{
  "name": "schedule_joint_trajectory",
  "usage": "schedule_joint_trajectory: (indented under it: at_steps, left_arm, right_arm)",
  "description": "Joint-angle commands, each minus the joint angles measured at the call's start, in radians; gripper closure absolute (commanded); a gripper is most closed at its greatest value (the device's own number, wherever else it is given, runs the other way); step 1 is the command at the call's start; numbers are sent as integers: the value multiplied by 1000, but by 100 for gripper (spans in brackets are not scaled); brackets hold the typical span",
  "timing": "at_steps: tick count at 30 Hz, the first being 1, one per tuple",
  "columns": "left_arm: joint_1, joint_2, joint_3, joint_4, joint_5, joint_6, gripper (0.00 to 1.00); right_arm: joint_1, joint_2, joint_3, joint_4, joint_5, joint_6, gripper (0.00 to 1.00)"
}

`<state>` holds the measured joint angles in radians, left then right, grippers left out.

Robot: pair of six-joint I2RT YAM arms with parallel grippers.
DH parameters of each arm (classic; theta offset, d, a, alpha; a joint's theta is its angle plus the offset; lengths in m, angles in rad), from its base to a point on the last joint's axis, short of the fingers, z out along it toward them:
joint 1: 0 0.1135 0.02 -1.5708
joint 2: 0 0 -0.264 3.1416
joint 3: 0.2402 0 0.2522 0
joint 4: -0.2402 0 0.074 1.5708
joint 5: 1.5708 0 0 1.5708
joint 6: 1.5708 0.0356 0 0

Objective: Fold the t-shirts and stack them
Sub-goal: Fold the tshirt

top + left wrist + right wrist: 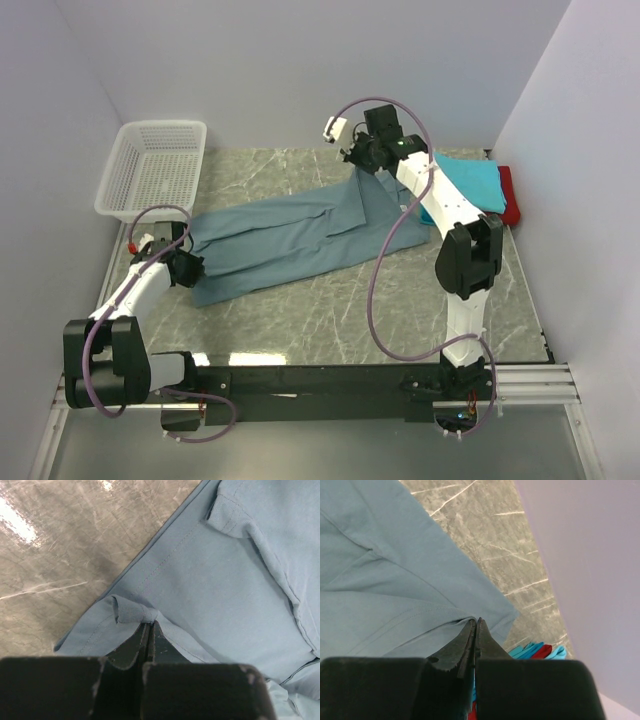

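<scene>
Currently, we see the left gripper (150,625) clamped on the grey-blue t-shirt (290,240) at its 8 o'clock edge and the right gripper (476,622) clamped on its 1 o'clock corner.

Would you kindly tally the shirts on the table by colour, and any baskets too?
dusty grey-blue cloth t-shirt, spread out: 1
folded turquoise cloth shirts: 2
folded red cloth shirt: 1
white plastic mesh basket: 1
Total: 5
</scene>
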<state>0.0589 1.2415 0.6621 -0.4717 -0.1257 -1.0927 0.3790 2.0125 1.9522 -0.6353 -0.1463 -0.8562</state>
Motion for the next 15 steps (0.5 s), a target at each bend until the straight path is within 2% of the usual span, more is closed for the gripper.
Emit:
schedule_joint_trajectory:
  at_steps: [1, 15]
  left_arm:
    - [7, -7, -1, 24, -14, 14, 100]
    - [7, -22, -1, 16, -38, 17, 100]
  right_arm:
    - [11, 34, 51, 29, 19, 13, 100]
    - [14, 81, 79, 43, 45, 19, 100]
